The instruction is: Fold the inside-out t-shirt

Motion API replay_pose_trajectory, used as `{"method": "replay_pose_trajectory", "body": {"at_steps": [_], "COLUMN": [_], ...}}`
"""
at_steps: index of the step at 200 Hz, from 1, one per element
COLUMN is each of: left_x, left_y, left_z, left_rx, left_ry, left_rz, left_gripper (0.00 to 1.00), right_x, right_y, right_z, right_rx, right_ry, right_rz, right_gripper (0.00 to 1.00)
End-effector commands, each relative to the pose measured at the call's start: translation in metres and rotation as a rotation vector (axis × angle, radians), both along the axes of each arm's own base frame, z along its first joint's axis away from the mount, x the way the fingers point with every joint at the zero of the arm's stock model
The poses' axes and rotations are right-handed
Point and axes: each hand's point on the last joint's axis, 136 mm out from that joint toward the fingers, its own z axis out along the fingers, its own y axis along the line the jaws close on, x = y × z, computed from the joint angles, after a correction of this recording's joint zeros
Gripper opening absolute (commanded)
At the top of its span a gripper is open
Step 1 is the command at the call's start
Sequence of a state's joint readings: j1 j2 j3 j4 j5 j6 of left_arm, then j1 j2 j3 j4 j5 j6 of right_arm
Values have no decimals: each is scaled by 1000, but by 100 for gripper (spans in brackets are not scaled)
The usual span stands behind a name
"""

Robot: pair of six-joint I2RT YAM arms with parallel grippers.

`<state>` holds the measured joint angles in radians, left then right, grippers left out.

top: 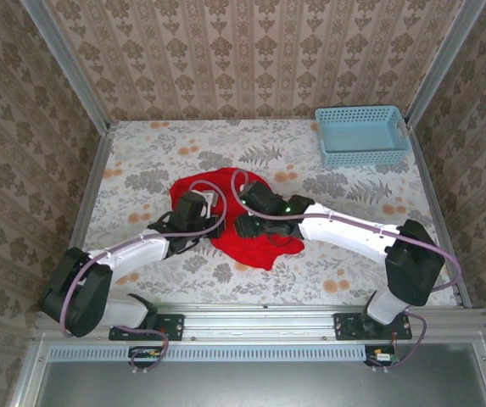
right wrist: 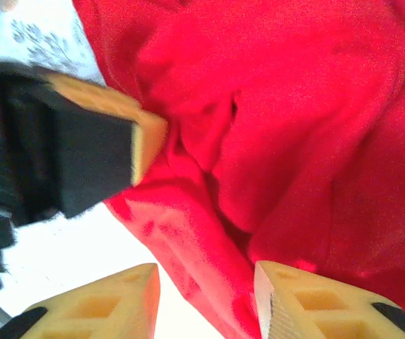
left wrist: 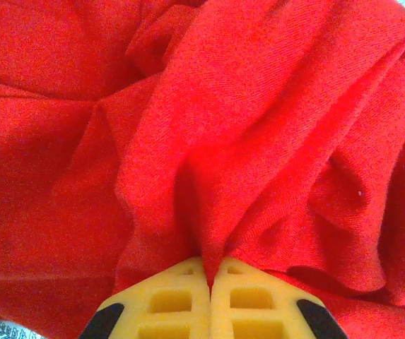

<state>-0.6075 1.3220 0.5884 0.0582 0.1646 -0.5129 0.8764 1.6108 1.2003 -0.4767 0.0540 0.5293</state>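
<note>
Roughly at the middle of the table (top: 353, 254), we see the t-shirt (top: 255, 246) lying in a crumpled red heap, its longer run slanting from far left toward near right. Our left gripper (left wrist: 209, 272) is pinched tight on a raised fold at the heap's left side. Our right gripper (right wrist: 206, 272), just beside it, stands half open, the shirt's loose edge between its yellow latticed jaws, so it seems best placed for a second hold. The cloth is a soft, matte knit, deeply creased.
</note>
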Motion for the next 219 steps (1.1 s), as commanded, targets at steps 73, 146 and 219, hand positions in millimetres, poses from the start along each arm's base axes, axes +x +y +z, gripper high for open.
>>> {"method": "replay_pose_trajectory", "body": {"at_steps": [73, 146, 219], "left_x": [-8, -4, -3], "left_y": [-10, 3, 9], "left_z": [15, 16, -2], "left_rx": [-107, -63, -27], "left_ry": [-6, -46, -10], "left_rz": [2, 50, 84], "left_gripper": [0, 0, 6], "right_x": [31, 28, -3], "right_y": [-22, -19, -34], "right_z": [-55, 1, 39], "right_rx": [-195, -59, 203], "right_ry": [5, -137, -163], "right_rz": [-127, -75, -51], "right_gripper": [35, 3, 0]}}
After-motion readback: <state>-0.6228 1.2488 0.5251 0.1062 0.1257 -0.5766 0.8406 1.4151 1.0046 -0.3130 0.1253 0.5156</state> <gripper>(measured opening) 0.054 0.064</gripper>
